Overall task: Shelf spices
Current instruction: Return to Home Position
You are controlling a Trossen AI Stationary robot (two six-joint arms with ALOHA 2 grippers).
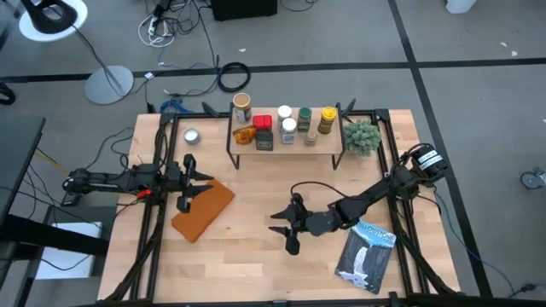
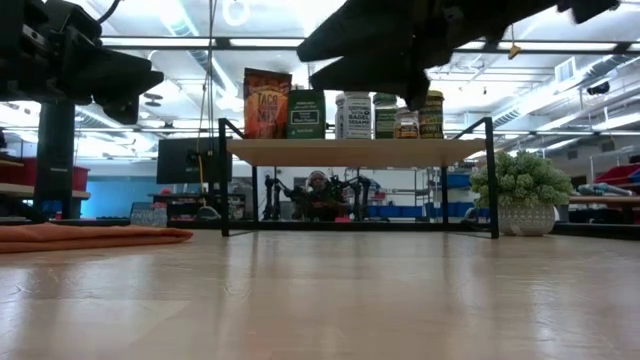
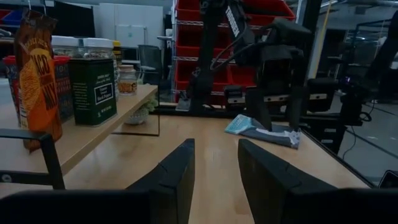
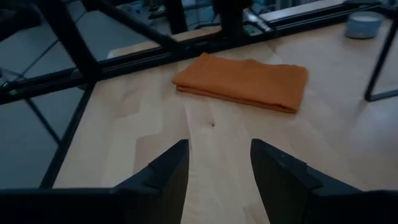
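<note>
Low wooden-topped, black-legged shelf (image 1: 286, 147), upper centre of frame, long axis left-right, carried upright spice containers (image 1: 290, 126) in a row; left gripper (image 1: 201, 183) and right gripper (image 1: 284, 230) stood parted, empty.

The shelf (image 2: 355, 151) stands across the table, spices (image 2: 345, 112) lined along its top board. A folded orange cloth (image 2: 90, 236) lies left; a potted plant (image 2: 518, 192) stands right.
</note>
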